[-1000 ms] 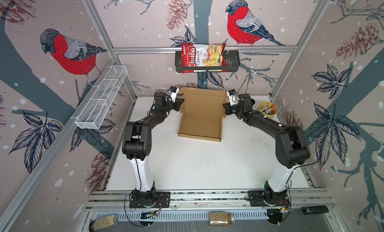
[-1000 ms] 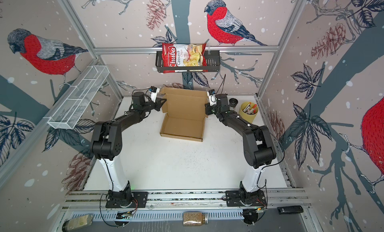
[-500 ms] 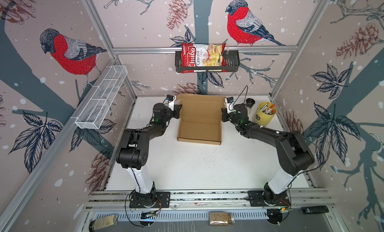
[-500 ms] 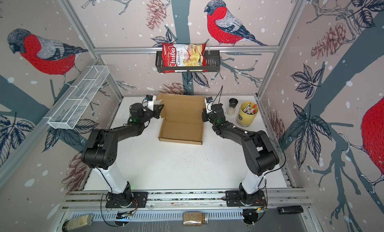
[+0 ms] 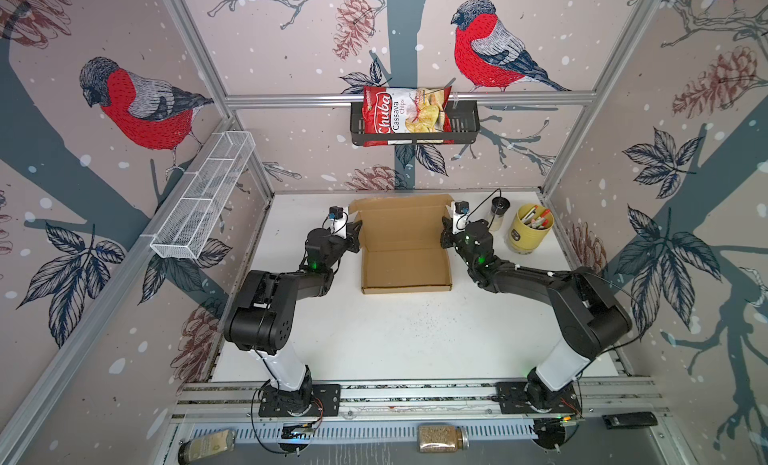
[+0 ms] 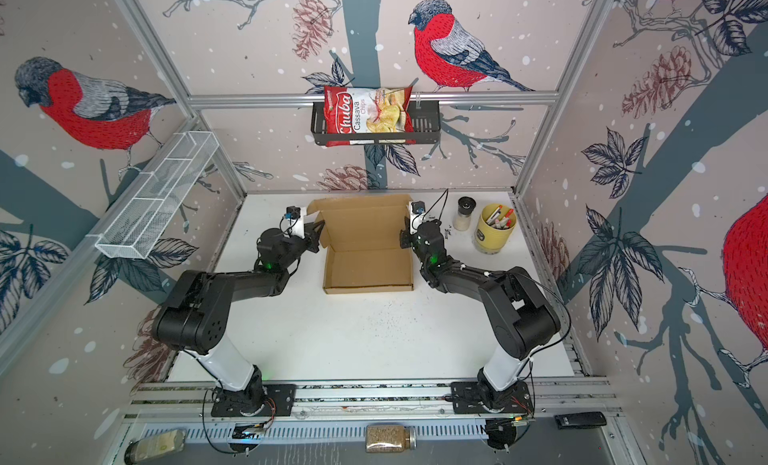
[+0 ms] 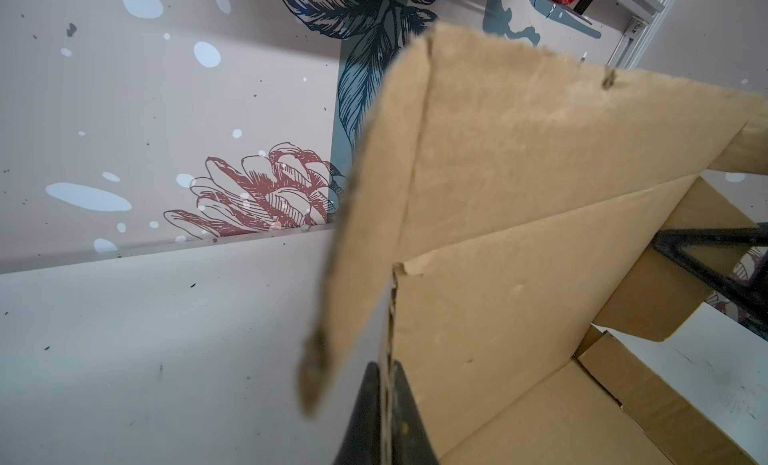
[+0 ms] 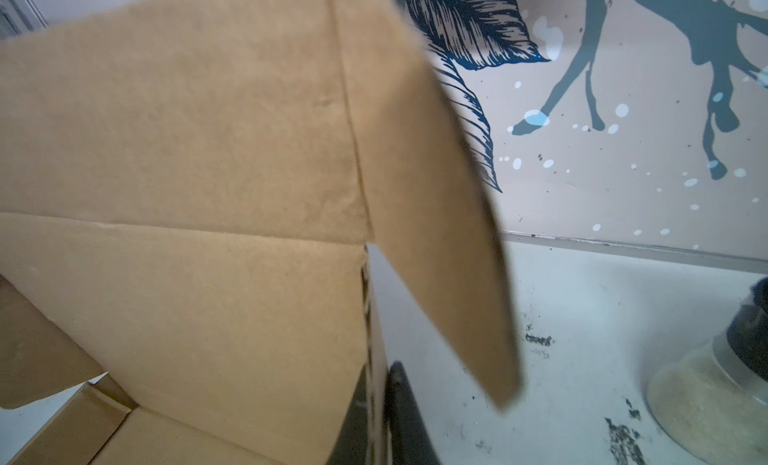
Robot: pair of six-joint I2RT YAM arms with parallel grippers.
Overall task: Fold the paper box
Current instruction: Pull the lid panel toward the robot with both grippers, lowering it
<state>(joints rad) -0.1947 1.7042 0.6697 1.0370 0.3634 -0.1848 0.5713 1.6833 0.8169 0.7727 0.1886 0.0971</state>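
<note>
The left pincer point(image 7: 388, 369) is clamped narrow on the edge of the lid point(image 5: 401, 226) at 10 o'clock, the right pincer point(image 8: 380, 373) likewise at 2 o'clock. Within the last second the lid has been drawn lower and toward 6 o'clock, and the paper box point(image 5: 405, 271), toward 12 o'clock on the table point(image 5: 374, 342), has been dragged along. Closing is judged begun; the side flaps point(image 7: 374, 192) are not yet tucked.
</note>
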